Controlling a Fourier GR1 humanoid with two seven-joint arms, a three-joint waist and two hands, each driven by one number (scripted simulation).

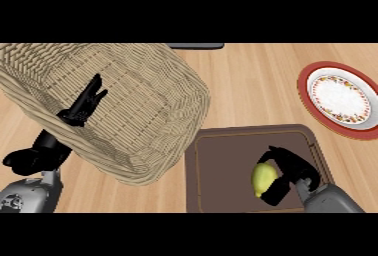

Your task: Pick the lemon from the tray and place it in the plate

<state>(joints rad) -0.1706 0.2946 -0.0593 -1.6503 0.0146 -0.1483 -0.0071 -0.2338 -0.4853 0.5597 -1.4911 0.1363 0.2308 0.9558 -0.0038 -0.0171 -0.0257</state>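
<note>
The lemon (263,180) shows over the right half of the brown tray (221,165), close to the tray's near edge, and the right hand (299,167) is clasped round it. The black fingers arch over the fruit's far and right sides while the thumb comes up against its near end, so only the yellow left flank is uncovered. Whether the lemon rests on the tray's floor or is raised just off it cannot be told from this steep angle. The right forearm enters at the worktop's near right corner, slanting up and left toward the tray. The tray itself is a dark rectangle with rounded corners and a thin raised lip, lying against the worktop's near edge, right of centre. The plate (339,97) sits well apart from the tray, at the worktop's right edge toward the far side. It has a white centre, a ring of small flowers and a broad red rim, and part of that rim runs out of view. A big wicker basket (140,100) fills the far left of the worktop, standing upright so that its open top faces up, and its lowest corner comes just beside the tray's far left corner. The left hand (52,145) shows at the left edge with its fingers (85,102) stretched out straight and lying against the basket's weave — relaxed and grasping nothing. Its grey forearm sits in the near left corner. A dark flat strip (196,46) shows at the worktop's far edge, beyond the basket.
</note>
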